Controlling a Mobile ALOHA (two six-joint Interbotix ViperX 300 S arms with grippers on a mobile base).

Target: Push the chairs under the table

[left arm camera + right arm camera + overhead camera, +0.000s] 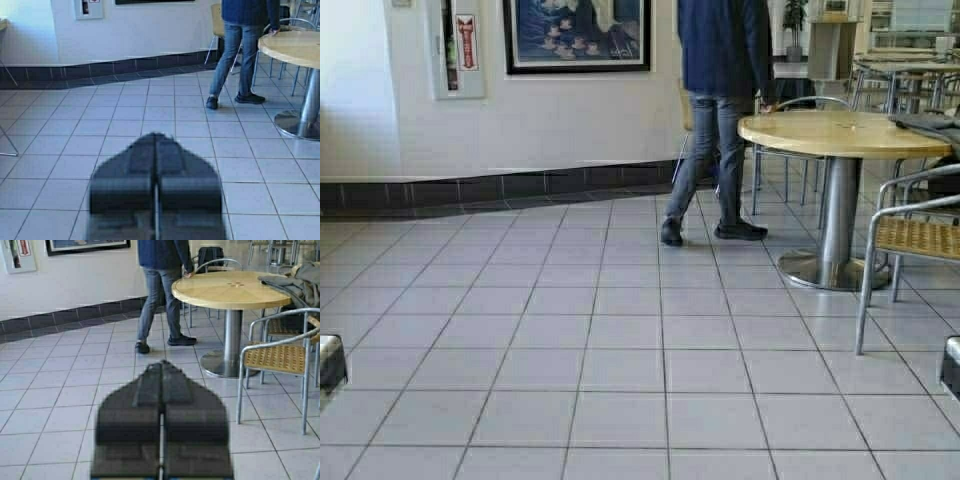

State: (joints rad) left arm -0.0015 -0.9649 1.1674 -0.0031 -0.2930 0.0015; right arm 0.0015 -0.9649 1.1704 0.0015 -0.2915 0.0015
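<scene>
We are holding both pincers high over the grey tiled floor (pixel 620 380): left pincer (pixel 156 137) and right pincer (pixel 161 365) pressed together. The left wrist view is showing a tan plywood chair (pixel 216 20) behind the person in jeans (pixel 240 50).

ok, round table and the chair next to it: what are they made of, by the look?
Round table: top looks like light wood or wood laminate, glossy, with visible grain; pedestal looks like brushed steel with a reflective sheen. Chair: seat looks like woven wicker or rattan with a visible weave pattern; frame is thin silvery metal tube, probably aluminium or steel.
</scene>
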